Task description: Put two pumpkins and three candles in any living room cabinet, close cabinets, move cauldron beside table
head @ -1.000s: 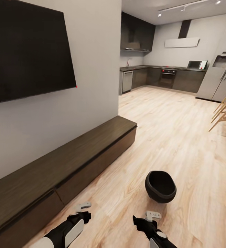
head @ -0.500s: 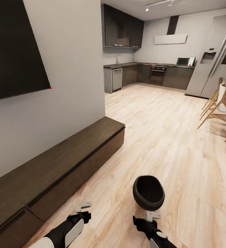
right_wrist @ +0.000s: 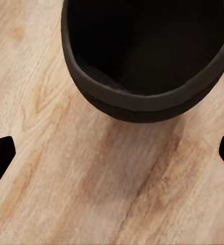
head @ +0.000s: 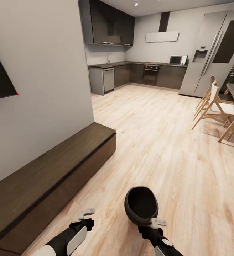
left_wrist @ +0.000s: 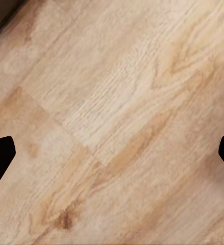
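Cauldron: on floor, just ahead of right pincer.
Right pincer: apart, empty.
Left pincer: apart, farther off.

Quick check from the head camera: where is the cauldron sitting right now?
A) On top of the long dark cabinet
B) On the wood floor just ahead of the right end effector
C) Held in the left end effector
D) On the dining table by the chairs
B: the cauldron stands on the bare wood floor just ahead of the right end effector, apart from the cabinet; both end effectors are open and empty.
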